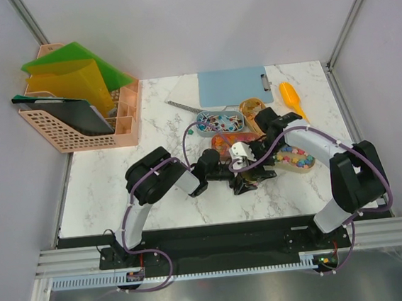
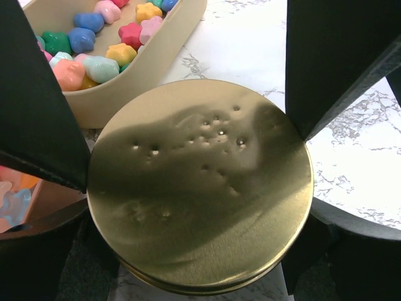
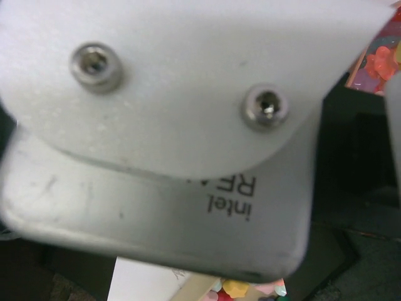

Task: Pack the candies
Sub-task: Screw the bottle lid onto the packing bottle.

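Observation:
My left gripper [image 2: 194, 144] has a black finger on each side of a round gold lid [image 2: 200, 188] and is shut on it, just above the marble table. Pastel candies [image 2: 94, 44] fill a beige tray [image 2: 156, 69] right behind the lid. From above, the left gripper [image 1: 250, 180] sits at the table's middle, between the pastel candies [image 1: 296, 159], the orange-red candies [image 1: 222, 143] and the dark wrapped candies [image 1: 220, 122]. My right gripper [image 1: 260, 155] hovers close over the left wrist. Its wrist view is blocked by a grey camera housing [image 3: 156, 157], so its fingers are hidden.
An oval tan tray [image 1: 252, 107] and an orange scoop [image 1: 292, 99] lie at the back right. A blue clipboard [image 1: 234, 87] lies at the back. A pink basket [image 1: 78, 130] with folders stands at the back left.

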